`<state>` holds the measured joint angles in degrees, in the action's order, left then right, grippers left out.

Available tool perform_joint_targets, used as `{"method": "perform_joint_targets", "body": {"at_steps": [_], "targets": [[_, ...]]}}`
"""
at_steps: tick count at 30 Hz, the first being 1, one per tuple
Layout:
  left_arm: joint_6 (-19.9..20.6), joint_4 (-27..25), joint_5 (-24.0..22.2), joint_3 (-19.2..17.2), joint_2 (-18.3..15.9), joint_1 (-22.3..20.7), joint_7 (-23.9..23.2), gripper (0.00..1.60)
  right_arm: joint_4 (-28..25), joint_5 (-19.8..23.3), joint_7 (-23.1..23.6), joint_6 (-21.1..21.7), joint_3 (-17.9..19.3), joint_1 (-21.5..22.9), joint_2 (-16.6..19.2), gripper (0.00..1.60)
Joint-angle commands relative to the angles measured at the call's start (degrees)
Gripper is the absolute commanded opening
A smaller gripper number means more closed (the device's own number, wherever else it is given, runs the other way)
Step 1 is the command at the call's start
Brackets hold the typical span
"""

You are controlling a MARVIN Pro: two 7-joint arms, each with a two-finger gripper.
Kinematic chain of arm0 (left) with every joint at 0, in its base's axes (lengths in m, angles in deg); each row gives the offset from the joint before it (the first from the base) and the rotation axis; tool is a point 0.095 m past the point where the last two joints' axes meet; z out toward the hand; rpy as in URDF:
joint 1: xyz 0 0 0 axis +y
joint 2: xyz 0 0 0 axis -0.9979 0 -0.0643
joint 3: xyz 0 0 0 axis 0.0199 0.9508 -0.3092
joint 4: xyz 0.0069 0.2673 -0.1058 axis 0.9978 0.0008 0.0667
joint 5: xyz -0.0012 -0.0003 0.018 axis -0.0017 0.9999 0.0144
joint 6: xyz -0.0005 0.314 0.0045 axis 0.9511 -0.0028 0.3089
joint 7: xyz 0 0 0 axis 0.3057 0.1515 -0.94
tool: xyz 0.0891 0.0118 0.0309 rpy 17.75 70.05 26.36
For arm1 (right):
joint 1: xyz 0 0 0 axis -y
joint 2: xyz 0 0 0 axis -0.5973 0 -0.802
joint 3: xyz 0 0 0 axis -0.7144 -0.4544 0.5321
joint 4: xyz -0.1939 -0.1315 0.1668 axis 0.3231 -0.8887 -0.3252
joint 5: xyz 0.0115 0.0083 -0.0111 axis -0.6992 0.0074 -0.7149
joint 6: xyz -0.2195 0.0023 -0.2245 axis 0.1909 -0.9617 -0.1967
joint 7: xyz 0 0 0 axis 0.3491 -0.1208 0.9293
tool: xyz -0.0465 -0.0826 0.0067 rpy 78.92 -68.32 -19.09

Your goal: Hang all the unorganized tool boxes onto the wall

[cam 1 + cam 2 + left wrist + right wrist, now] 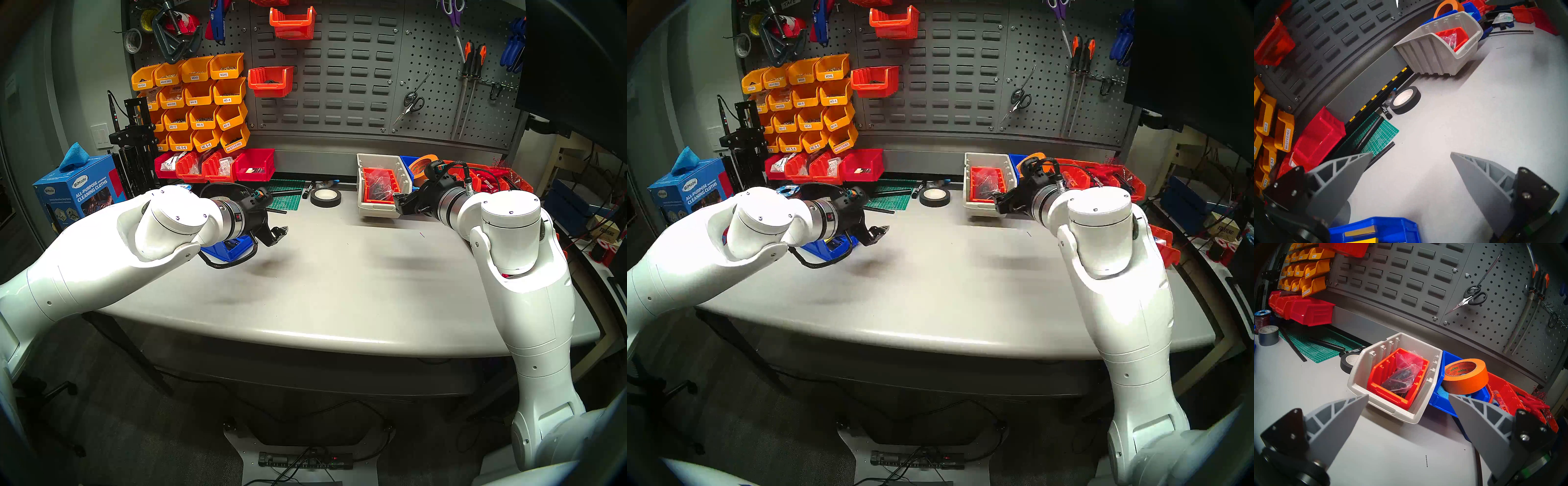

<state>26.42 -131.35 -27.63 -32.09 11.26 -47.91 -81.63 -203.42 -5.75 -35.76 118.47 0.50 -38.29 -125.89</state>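
Your left end effector (1411,153) hangs spread wide and empty over the tabletop (339,288), with one blue bin (1390,229) just beneath its wrist. Your right end effector (1408,395) is also wide apart, holding nothing, facing the beige bin (1390,405) near the back. The second blue bin (1440,399) touches the beige one's right side. The slotted wall panel (339,68) stands behind.

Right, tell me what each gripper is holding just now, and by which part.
Nothing is held. The left gripper is open over bare tabletop, and the right gripper is open just short of the beige ribbed plastic bin.
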Motion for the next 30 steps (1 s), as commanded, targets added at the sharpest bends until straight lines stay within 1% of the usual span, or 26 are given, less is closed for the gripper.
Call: {"method": "perform_joint_targets", "body": {"at_steps": [1, 4, 10, 15, 25, 30], "targets": [[1.0, -2.5, -6.5, -4.4, -2.4, 1.7, 4.9, 1.6, -0.5, 0.1, 0.0, -0.2, 0.1, 0.7, -0.1, 1.6], [0.8, -2.8, -9.5, -5.8, -3.0, 2.9, 7.2, 1.6, -0.5, 0.1, 0.0, -0.2, 0.1, 0.7, -0.1, 1.6], [-0.5, -2.7, -13.5, -7.4, -3.3, 4.5, 10.9, 1.6, -0.5, 0.1, 0.0, -0.2, 0.1, 0.7, -0.1, 1.6], [-1.1, -2.3, -14.7, -7.9, -3.2, 4.9, 12.4, 1.6, -0.5, 0.1, 0.0, -0.2, 0.1, 0.7, -0.1, 1.6], [-2.8, -1.2, -19.5, -10.0, -3.0, 6.5, 15.9, 1.6, -0.5, 0.1, 0.0, -0.2, 0.1, 0.7, -0.1, 1.6], [-3.7, -1.0, -20.8, -10.3, -3.4, 7.3, 16.4, 1.6, -0.5, 0.1, 0.0, -0.2, 0.1, 0.7, -0.1, 1.6]]}}
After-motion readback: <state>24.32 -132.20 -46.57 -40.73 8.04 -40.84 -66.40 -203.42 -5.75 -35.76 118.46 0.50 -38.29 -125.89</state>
